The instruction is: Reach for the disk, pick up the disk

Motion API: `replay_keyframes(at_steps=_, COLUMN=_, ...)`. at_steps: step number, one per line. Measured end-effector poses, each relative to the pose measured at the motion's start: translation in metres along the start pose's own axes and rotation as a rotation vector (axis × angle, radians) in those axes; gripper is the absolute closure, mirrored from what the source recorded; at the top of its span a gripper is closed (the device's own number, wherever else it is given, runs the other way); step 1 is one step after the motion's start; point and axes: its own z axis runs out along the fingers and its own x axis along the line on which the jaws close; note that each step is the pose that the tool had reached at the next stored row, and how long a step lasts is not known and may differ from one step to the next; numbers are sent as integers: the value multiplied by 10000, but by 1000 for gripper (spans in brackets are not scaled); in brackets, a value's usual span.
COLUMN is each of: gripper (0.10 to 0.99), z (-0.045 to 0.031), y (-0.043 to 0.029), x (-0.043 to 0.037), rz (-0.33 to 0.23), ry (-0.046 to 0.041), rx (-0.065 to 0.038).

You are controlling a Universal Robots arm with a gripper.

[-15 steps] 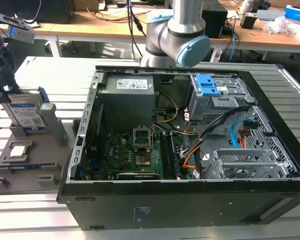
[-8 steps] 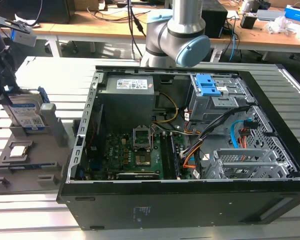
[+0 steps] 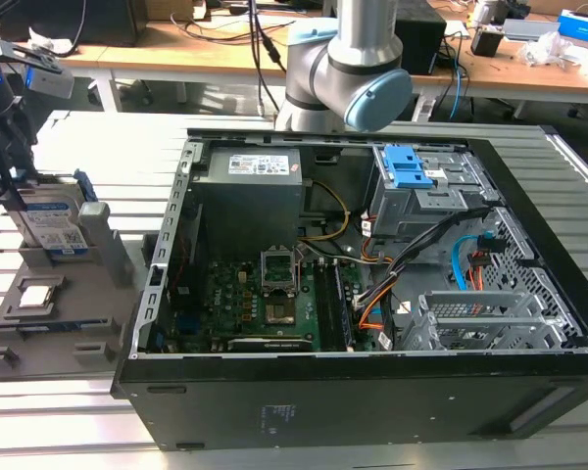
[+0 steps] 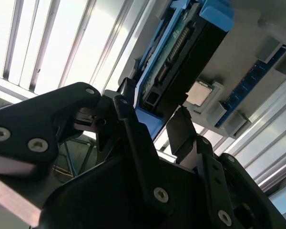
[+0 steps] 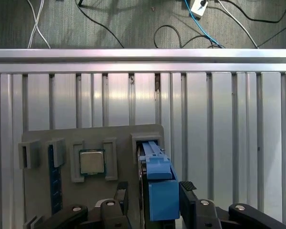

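The disk (image 3: 57, 223) stands on edge in a slot of a grey holder (image 3: 88, 284) at the exterior view's left, its white-and-blue label showing. In the first wrist view the disk (image 5: 158, 183) appears edge-on with its blue bracket uppermost. My gripper (image 5: 155, 191) is lowered over it, one black finger on each side. One fingertip (image 5: 188, 188) is against the blue bracket; the other fingertip (image 5: 121, 193) stands a small gap away from the disk. The second wrist view shows the disk (image 4: 181, 57) between the two fingers of the gripper (image 4: 150, 117). In the exterior view the gripper (image 3: 18, 191) is at the disk's upper edge.
A small square silver chip (image 5: 92, 161) sits in the same grey holder beside the disk, next to a blue strip (image 5: 55, 179). An open black computer case (image 3: 372, 392) lies to the exterior view's right of the holder, on a slatted metal table (image 5: 219, 143).
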Motion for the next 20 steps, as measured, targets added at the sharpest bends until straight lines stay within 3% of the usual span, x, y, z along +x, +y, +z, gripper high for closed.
replay_keyframes(at_steps=14, gripper=545, z=146, y=-3, x=3, rz=0, ry=0, rx=0)
replay_keyframes(at_steps=20, gripper=545, z=173, y=-4, x=3, rz=0, ry=0, rx=-1)
